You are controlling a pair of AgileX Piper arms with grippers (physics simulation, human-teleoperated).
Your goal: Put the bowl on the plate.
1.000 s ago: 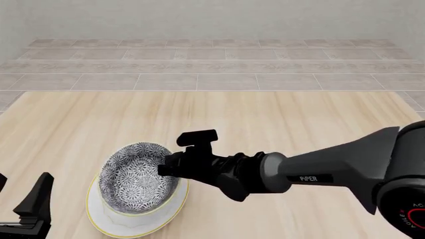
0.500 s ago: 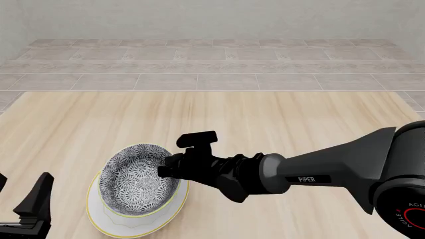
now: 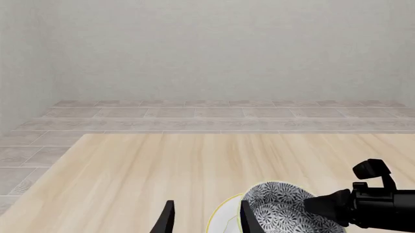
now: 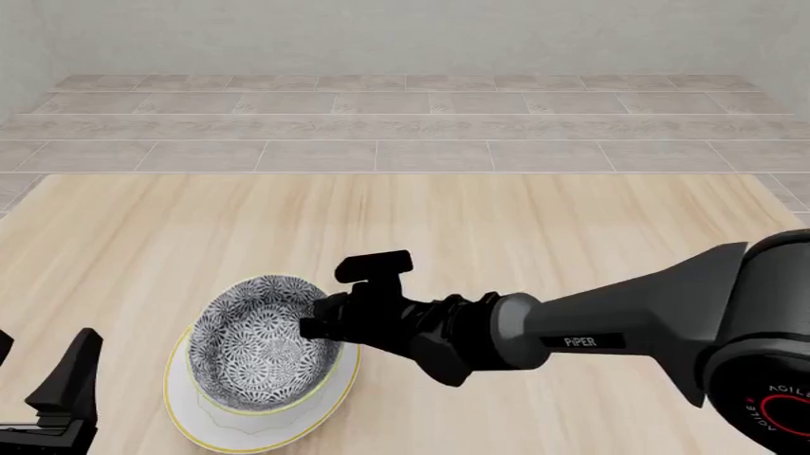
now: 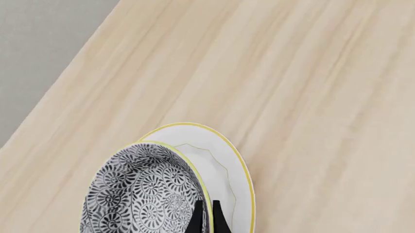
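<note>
The bowl (image 4: 253, 343), patterned blue-grey and white, sits inside the rim of the white, yellow-edged plate (image 4: 209, 427) near the table's front left. It looks slightly tilted. My right gripper (image 4: 317, 329) is at the bowl's right rim. In the right wrist view its fingers (image 5: 196, 221) pinch that rim of the bowl (image 5: 139, 191), shut on it, with the plate (image 5: 224, 165) beyond. My left gripper (image 3: 206, 221) is open and holds nothing, just left of the plate (image 3: 222, 219) and bowl (image 3: 279, 208). I cannot tell whether the bowl's base rests fully on the plate.
The wooden table (image 4: 532, 218) stretches away behind the plate to a tiled floor (image 4: 405, 123) and grey wall. The right arm (image 4: 608, 327) crosses the front right of the table. The left gripper (image 4: 45, 370) stands at the front left corner.
The bowl and my right gripper have sunk very slightly toward the plate. The left arm has not moved.
</note>
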